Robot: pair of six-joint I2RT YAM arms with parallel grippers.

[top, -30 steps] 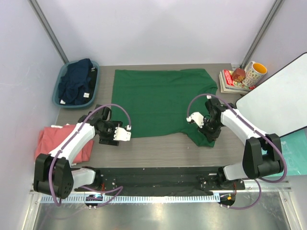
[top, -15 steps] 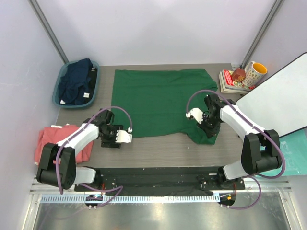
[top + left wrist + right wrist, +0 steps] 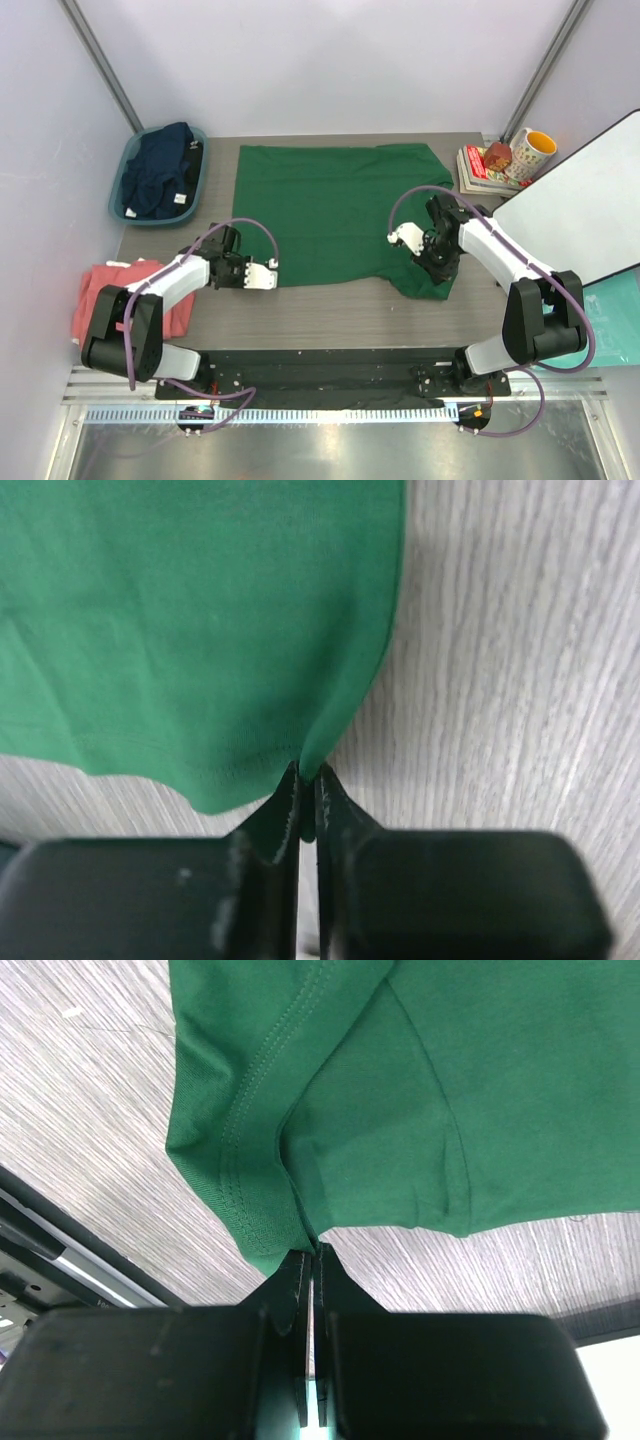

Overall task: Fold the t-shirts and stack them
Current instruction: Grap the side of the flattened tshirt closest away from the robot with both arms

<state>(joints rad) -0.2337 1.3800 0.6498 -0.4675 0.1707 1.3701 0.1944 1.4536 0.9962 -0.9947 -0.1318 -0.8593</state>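
Here, the left gripper (image 3: 308, 777) and right gripper (image 3: 312, 1252) each pinch the green t-shirt (image 3: 330, 205).
The left fingers are closed on its near hem corner and the right on a doubled sleeve edge. The shirt lies spread over the table (image 3: 330, 315). The pink t-shirt (image 3: 90, 300) and the teal tub (image 3: 150, 221) holding the navy t-shirt (image 3: 155, 175) lie to the left. The books (image 3: 478, 170) and mug (image 3: 535, 150) stand far right.

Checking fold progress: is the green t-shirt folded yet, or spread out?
Spread, not folded: the green t-shirt lies flat across the table, only its near-right sleeve rumpled.
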